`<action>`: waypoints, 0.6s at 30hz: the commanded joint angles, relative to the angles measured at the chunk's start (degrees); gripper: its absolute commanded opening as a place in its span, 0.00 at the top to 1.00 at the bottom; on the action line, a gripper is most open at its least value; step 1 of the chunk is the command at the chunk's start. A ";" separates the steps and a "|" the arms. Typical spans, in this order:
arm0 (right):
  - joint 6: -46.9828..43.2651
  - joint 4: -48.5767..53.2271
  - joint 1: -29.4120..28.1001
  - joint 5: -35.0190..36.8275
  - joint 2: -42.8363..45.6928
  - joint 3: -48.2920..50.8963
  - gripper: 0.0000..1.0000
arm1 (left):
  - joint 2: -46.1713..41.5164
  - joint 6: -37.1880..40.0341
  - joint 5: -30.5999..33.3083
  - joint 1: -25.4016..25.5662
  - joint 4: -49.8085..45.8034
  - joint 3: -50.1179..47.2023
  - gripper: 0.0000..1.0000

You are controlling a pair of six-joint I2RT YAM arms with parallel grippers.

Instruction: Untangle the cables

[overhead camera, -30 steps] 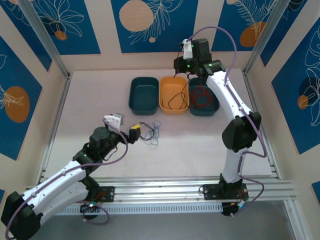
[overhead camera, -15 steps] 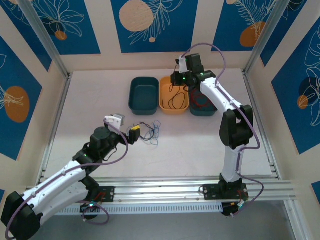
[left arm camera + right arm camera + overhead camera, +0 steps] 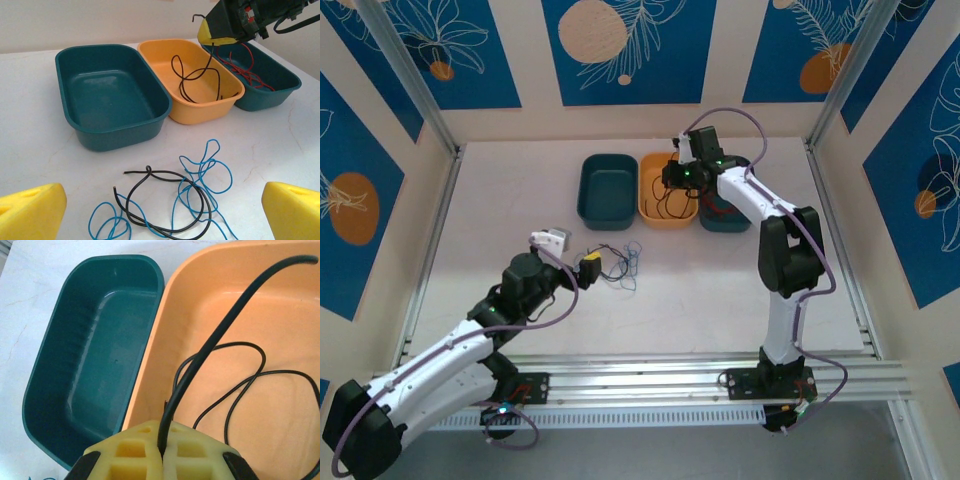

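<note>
My right gripper [image 3: 678, 178] hangs over the orange bin [image 3: 646, 192], its yellow pads [image 3: 135, 455] shut on a black cable [image 3: 220, 335]. That cable runs down from the jaws and coils loosely on the orange bin's floor [image 3: 197, 75]. A red cable [image 3: 245, 70] lies in the right teal bin [image 3: 280, 90]. On the table, a blue cable [image 3: 210, 170] and a second black cable [image 3: 165, 200] lie tangled together. My left gripper [image 3: 162, 215] stands open just short of this tangle [image 3: 625, 265], nothing between its pads.
An empty teal bin [image 3: 607, 188] stands left of the orange one; the three bins touch in a row at the back centre. Bare white tabletop lies left of the tangle and in front of the bins. Metal frame rails edge the table.
My right gripper has come down and forward from behind the bins to just above the orange bin, bringing the black cable with it. The left arm has not moved.
</note>
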State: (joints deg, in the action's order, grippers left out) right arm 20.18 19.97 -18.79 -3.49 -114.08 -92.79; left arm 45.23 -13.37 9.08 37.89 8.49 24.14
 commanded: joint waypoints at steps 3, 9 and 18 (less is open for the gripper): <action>2.54 2.86 -0.36 -0.09 -5.25 -2.23 1.00 | 0.47 0.70 -0.36 0.09 0.82 0.97 0.00; 3.15 7.03 -0.46 1.38 -9.60 -6.46 1.00 | 0.34 0.53 -0.47 0.08 0.65 1.19 0.00; 1.68 10.41 -0.40 2.11 -9.47 -10.52 0.83 | 0.34 0.53 -0.21 0.10 -0.14 1.68 0.00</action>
State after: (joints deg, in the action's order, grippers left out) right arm 22.35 27.97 -18.79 -1.83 -124.64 -100.84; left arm 45.60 -13.37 9.06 37.89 8.47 24.16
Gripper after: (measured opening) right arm 0.135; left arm 0.998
